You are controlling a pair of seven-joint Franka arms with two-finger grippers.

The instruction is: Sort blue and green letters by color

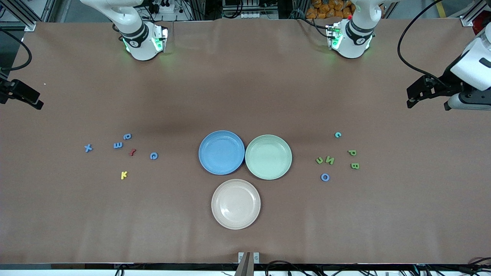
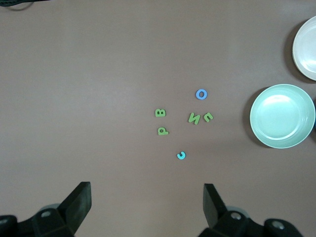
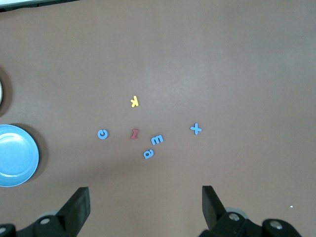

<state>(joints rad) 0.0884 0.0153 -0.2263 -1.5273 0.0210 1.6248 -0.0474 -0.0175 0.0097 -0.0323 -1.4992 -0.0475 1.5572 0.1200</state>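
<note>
The left gripper (image 2: 143, 207) hangs with fingers spread wide and empty over bare table at the left arm's end, above a cluster of green letters (image 1: 330, 160), a teal C (image 1: 337, 134) and a blue O (image 1: 325, 177). The right gripper (image 3: 143, 210) hangs likewise spread and empty at the right arm's end, over blue letters (image 1: 118, 145), a red letter (image 1: 132, 152) and a yellow K (image 1: 123, 175). Between the clusters sit a blue plate (image 1: 203, 153), a green plate (image 1: 285, 157) and, nearer the front camera, a beige plate (image 1: 236, 224).

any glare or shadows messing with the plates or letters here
Front view: even light, a soft shadow on the brown cloth above the round blue plate. Left wrist view: bright glare inside the round pale green plate. Right wrist view: small letters sharp.
</note>
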